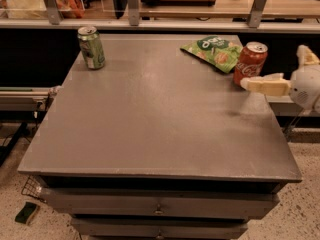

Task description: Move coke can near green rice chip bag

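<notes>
The red coke can (250,63) stands upright on the grey table (160,124) at its far right. It stands right beside the green rice chip bag (214,51), which lies flat to its left. My gripper (273,67) is at the table's right edge, just right of the can and open. One cream finger (265,85) reaches toward the can's base, and the other finger (306,55) shows further right. Nothing is held between them.
A green-and-white can (91,47) stands upright at the table's far left corner. A shelf with metal posts (132,4) runs behind the table. The table has drawers (160,209) in front. A green sponge (27,212) lies on the floor at the lower left.
</notes>
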Tool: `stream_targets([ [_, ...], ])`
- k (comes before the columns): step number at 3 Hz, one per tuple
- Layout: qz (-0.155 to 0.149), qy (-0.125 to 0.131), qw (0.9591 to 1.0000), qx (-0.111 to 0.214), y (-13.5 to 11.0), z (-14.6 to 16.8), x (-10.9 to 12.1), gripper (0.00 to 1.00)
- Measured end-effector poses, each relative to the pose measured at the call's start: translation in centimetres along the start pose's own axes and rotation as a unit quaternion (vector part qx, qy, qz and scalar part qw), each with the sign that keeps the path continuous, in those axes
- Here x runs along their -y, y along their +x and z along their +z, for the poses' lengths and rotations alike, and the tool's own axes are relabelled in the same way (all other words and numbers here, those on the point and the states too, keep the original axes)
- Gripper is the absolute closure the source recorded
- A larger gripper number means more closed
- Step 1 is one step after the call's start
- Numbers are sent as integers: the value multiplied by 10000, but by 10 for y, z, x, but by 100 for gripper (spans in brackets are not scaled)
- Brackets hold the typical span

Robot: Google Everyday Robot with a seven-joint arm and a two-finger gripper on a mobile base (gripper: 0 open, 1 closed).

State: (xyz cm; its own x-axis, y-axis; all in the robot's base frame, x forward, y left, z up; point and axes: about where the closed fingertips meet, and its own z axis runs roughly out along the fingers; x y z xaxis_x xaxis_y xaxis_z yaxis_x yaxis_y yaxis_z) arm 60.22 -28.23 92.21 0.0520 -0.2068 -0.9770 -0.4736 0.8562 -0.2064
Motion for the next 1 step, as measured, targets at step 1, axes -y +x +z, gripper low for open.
stream_targets([
  [1, -145, 245, 9995, 160, -19, -64, 6, 0],
])
